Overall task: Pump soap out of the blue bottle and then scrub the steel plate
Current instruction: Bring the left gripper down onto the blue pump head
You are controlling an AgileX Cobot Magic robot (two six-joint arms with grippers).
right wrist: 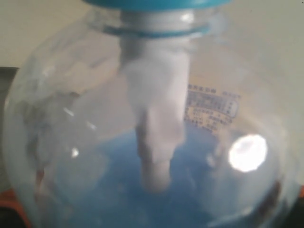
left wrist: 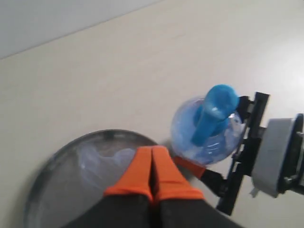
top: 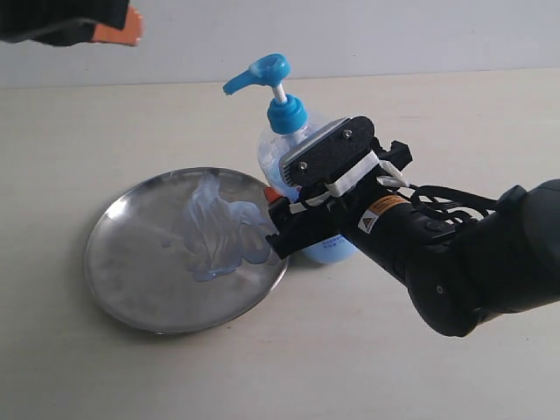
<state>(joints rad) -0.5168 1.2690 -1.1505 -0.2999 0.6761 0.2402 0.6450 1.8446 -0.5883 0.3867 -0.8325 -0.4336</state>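
The blue bottle (top: 278, 149) stands upright just right of the steel plate (top: 122, 306), its blue pump head (top: 258, 74) pointing toward the plate. My right gripper (top: 278, 214) is shut on the bottle's lower body. In the right wrist view the blue bottle (right wrist: 152, 142) fills the frame, and orange fingertips (right wrist: 9, 206) show at the lower corners. Pale blue soap (top: 219, 232) lies in glossy smears on the plate's right half. High at the far left, my left gripper (top: 118, 26) is shut and holds nothing. It hovers over the plate (left wrist: 57, 190), beside the bottle (left wrist: 209, 128).
The pale tabletop (top: 367, 367) runs on all around the plate and bottle. A light wall (top: 394, 35) closes the back. The right arm's black body (top: 472, 271) lies low across the right side of the table.
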